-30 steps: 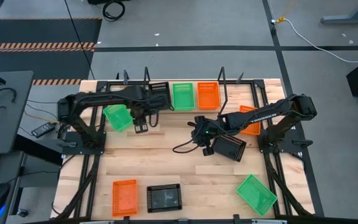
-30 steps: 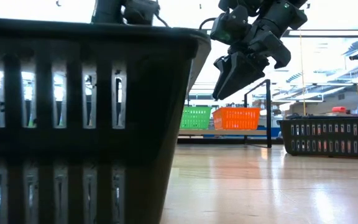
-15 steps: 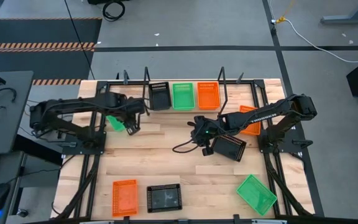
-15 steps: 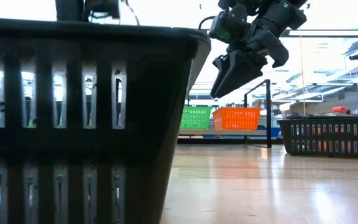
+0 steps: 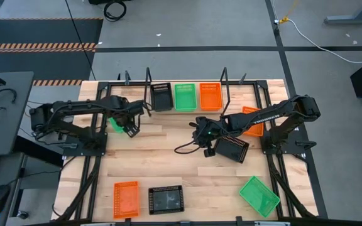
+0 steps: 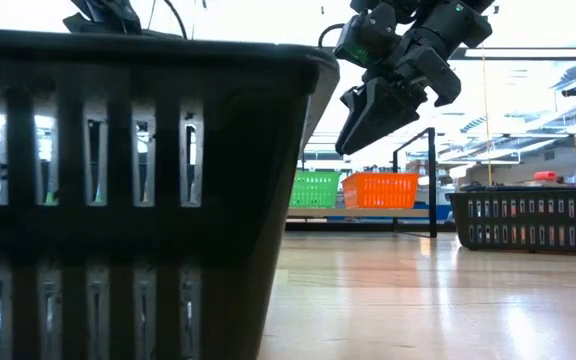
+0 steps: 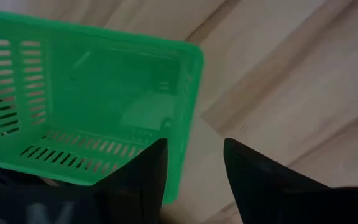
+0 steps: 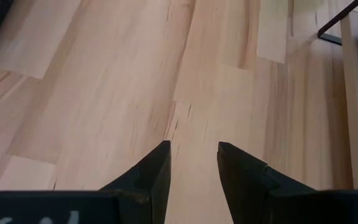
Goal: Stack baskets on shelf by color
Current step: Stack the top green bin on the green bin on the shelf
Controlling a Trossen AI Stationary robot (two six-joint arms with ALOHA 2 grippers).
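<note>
My left arm reaches across the upper left of the high view, its left pincer point(image 7: 194, 165) spread over the rim of a green basket point(image 7: 98, 106) on the tabletop point(image 5: 168, 157). My right arm bends toward centre frame, right pincer point(image 8: 191, 165) spread above bare wood beside a black basket point(image 5: 232, 148). At top centre the shelf point(image 5: 231, 100) holds black, green and orange baskets abreast. Grey floor lies beyond.
</note>
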